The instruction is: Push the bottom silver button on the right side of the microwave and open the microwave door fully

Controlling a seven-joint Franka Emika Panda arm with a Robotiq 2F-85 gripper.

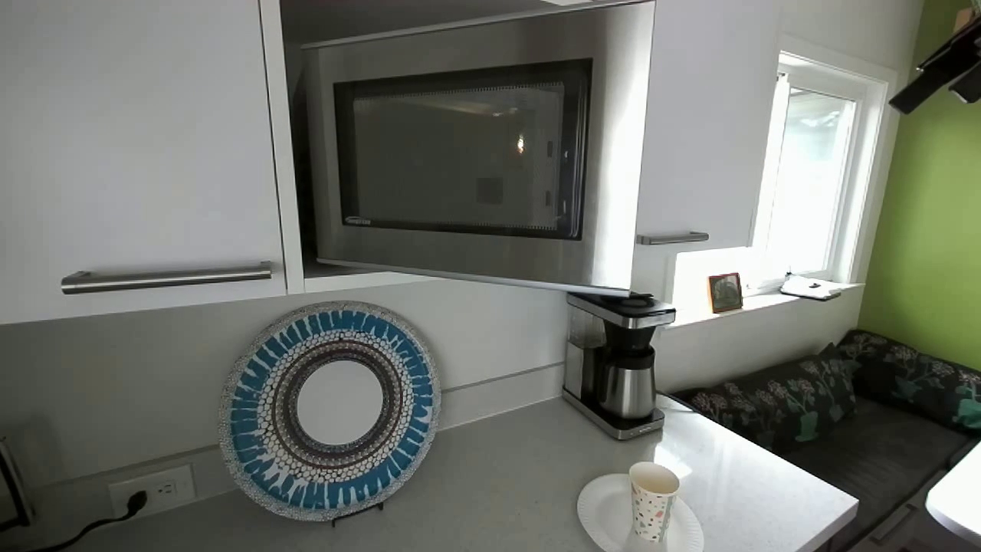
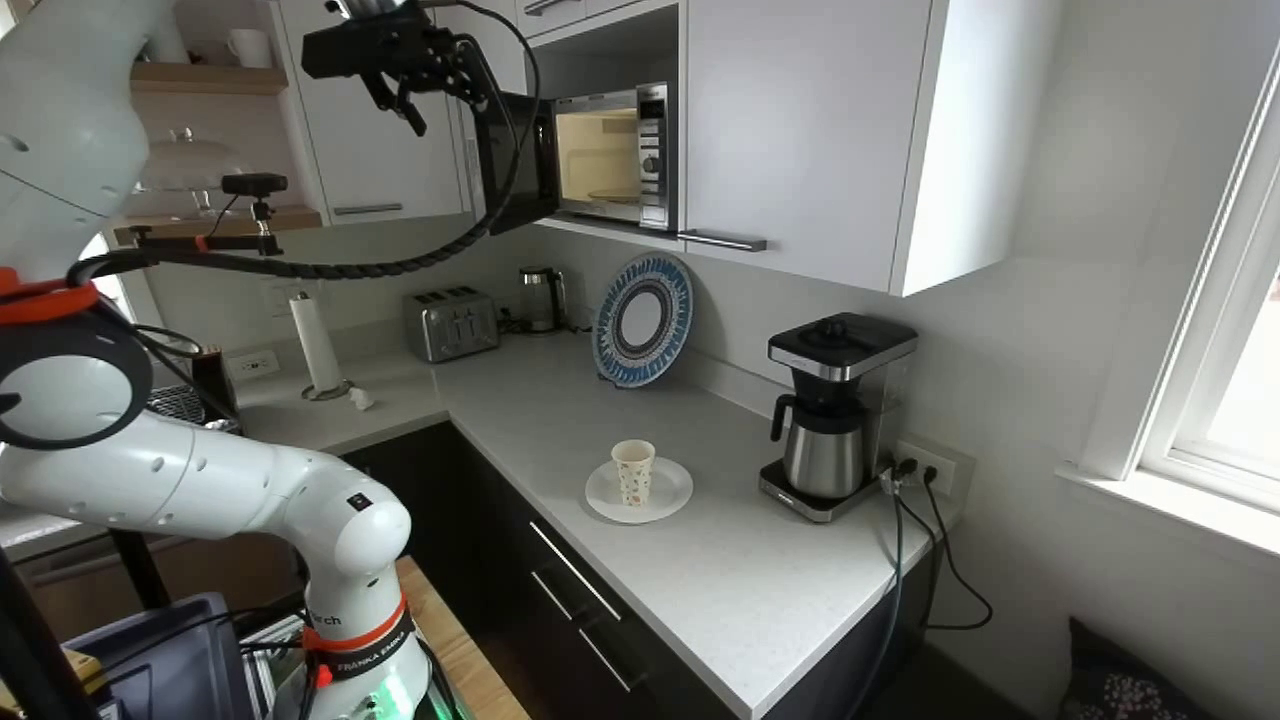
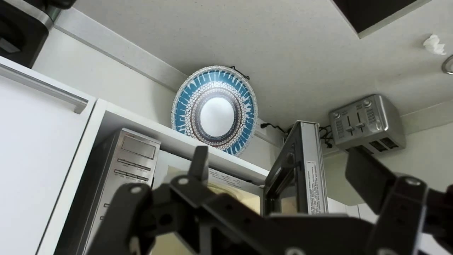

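The microwave (image 2: 598,152) sits in a cabinet niche, its pale interior visible. Its door (image 1: 619,153) stands wide open, swung out from the cabinet; the dark inner side shows in an exterior view (image 2: 545,165) and its edge in the wrist view (image 3: 311,170). The silver control panel (image 2: 652,150) also shows in the wrist view (image 3: 122,173), where the large bottom button (image 3: 138,147) looks upside down. My gripper (image 3: 285,173) is open and empty. In an exterior view the gripper (image 2: 410,112) hangs in front of the microwave, apparently apart from the door. Black fingers show at an exterior view's right edge (image 1: 935,73).
Below are a blue patterned round plate (image 2: 641,320), a coffee maker (image 2: 835,420), a paper cup (image 2: 634,470) on a white plate (image 2: 600,495), and a toaster (image 2: 450,323). Cabinet doors with bar handles (image 1: 167,277) flank the niche. A thick cable (image 2: 400,265) hangs from my arm.
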